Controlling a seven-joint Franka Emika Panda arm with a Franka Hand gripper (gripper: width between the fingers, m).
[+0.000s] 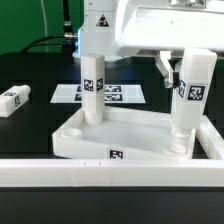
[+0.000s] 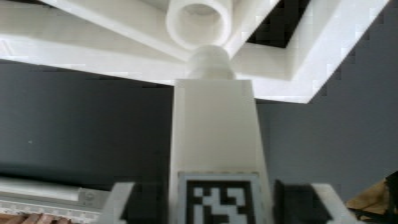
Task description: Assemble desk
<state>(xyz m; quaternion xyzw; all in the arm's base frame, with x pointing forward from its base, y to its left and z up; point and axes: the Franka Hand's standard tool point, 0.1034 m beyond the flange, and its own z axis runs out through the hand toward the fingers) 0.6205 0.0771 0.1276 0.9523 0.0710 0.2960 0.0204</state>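
Right now I judge the step to be fitting a leg: my claw (image 2: 222, 206) is clamped on a white leg (image 1: 189, 92), tilted over the tabletop's (image 1: 120, 141) near corner on the exterior view's right. In the wrist view its peg sits at the round socket (image 2: 199, 19); I cannot tell if it has entered. Next it needs centring, then a straight push and twist. The far left socket holds a second leg (image 1: 92, 85). A third leg (image 1: 12, 99) lies loose, well apart.

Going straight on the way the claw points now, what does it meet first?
The leg held in the claw leads; its tip would first meet the round corner socket of the tabletop, seemingly close, though depth is unclear.
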